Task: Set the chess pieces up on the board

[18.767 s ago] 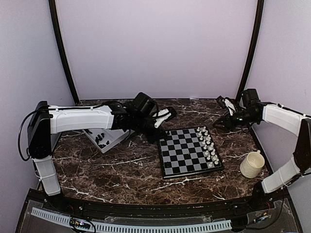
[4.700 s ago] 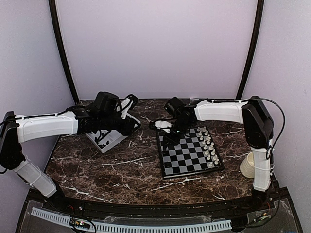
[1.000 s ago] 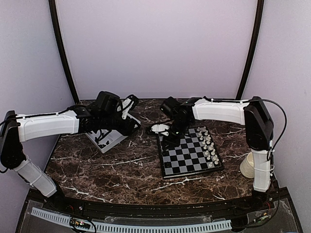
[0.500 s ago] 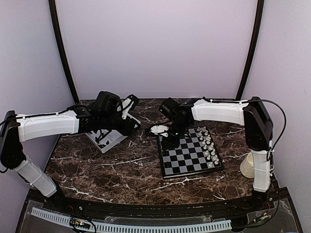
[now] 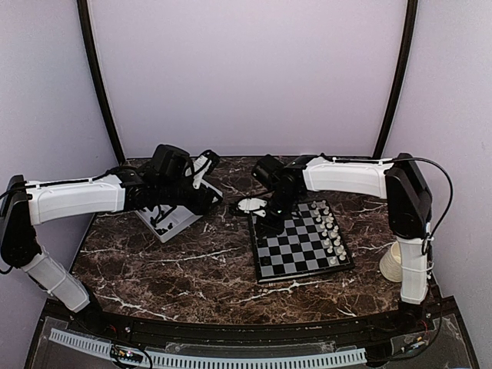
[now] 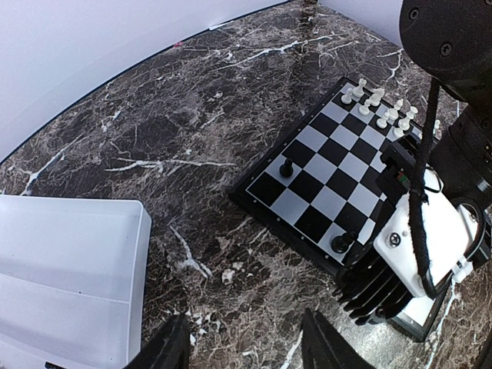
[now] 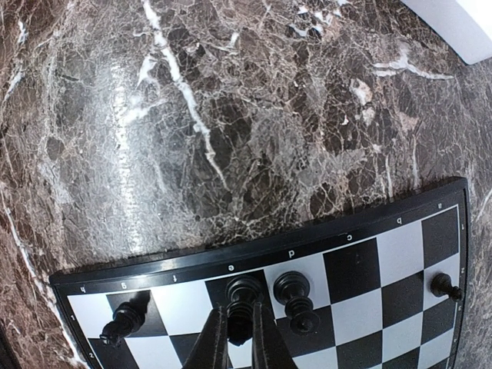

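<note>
The board (image 5: 301, 244) lies right of centre, with white chessmen (image 5: 330, 229) lined along its right side. My right gripper (image 7: 240, 338) reaches down at the board's left edge (image 5: 265, 221), and its fingers (image 7: 219, 342) are shut on a black chess piece (image 7: 244, 290) standing on the dark edge square. Another black piece (image 7: 294, 296) stands right beside it. Two more black pieces (image 7: 123, 323) (image 7: 444, 287) stand farther off. My left gripper (image 6: 246, 346) hangs open and empty over the marble between the tray and the board (image 6: 323, 181). Several black pieces (image 5: 160, 220) lie in the tray.
A white two-compartment tray (image 5: 178, 223) sits at the back left under my left arm, and its corner (image 6: 69, 269) shows in the left wrist view. A cream cup (image 5: 398, 261) stands right of the board. My right arm's wrist (image 6: 427, 238) overhangs the board's far left corner.
My right gripper's jaws have closed onto the black piece at the board's left edge, the arm shifting slightly. The left arm has not moved.
</note>
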Controlling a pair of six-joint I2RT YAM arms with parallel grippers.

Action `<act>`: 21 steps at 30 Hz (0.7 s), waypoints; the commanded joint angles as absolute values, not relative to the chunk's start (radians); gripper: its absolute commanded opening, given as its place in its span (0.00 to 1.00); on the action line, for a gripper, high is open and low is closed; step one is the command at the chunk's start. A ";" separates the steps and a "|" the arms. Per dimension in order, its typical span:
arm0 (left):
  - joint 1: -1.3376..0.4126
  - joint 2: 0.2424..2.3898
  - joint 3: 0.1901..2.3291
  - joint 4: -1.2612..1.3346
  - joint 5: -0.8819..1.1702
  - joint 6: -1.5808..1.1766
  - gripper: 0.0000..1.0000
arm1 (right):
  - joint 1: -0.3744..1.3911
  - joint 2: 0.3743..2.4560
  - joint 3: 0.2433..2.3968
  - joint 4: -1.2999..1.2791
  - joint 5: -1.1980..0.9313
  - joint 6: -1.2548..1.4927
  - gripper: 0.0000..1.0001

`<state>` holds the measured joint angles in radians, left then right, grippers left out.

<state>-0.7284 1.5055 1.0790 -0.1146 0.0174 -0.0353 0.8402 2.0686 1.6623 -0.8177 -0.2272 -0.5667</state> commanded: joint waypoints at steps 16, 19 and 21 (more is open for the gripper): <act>-0.723 1.491 1.108 -0.130 0.026 -0.038 0.52 | 0.851 2.038 1.640 -0.862 -0.224 -0.565 0.04; -0.723 1.491 1.109 -0.130 0.027 -0.038 0.52 | 0.851 2.029 1.637 -0.869 -0.223 -0.563 0.04; -0.723 1.490 1.108 -0.130 0.028 -0.040 0.52 | 0.851 2.020 1.627 -0.864 -0.224 -0.563 0.04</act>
<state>-0.7284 1.5055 1.0801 -0.1146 0.0181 -0.0353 0.8402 2.0583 1.6516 -0.8280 -0.2276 -0.5663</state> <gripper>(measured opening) 0.522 0.082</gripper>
